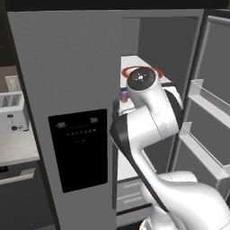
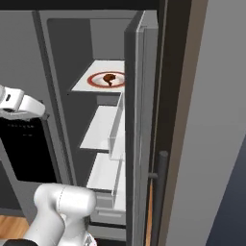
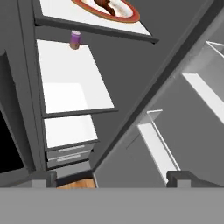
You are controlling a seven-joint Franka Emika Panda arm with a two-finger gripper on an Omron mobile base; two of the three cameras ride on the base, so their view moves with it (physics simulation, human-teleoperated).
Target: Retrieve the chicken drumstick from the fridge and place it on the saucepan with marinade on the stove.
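Open fridge (image 2: 57, 57): the chicken drumstick (image 2: 109, 78) lies on a red-rimmed plate (image 2: 96, 79) on its upper shelf; a small purple can (image 3: 75, 40) stands one shelf below. End effector (image 3: 111, 177) fingers apart, empty.

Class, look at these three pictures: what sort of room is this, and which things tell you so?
Most likely a kitchen: an open steel fridge with white shelves, a chicken drumstick on a red-rimmed plate, and a toaster on the counter.
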